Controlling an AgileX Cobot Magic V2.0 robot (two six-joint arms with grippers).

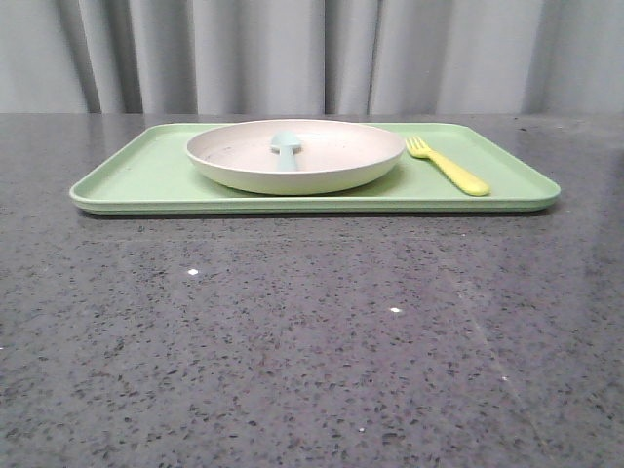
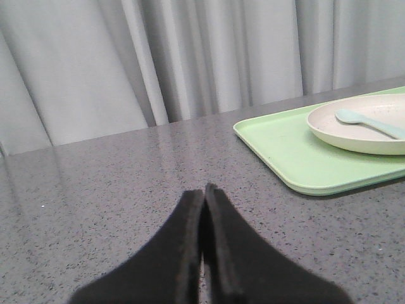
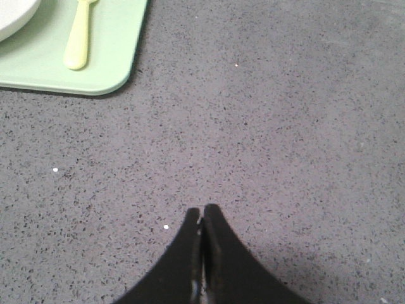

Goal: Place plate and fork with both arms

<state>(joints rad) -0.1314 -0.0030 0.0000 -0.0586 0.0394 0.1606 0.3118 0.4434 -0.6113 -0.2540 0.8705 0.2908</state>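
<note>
A cream plate rests in the middle of a light-green tray at the far side of the table, and the yellow fork lies on the tray to its right. The left wrist view shows the plate at the right edge of the picture; the right wrist view shows the fork's handle and a sliver of the plate. My left gripper is shut and empty over bare table, well short of the tray. My right gripper is also shut and empty, apart from the tray. Neither gripper appears in the front view.
A pale blue spoon lies inside the plate, also seen as the spoon in the left wrist view. The grey speckled tabletop stretches in front of the tray. Grey curtains hang behind the table.
</note>
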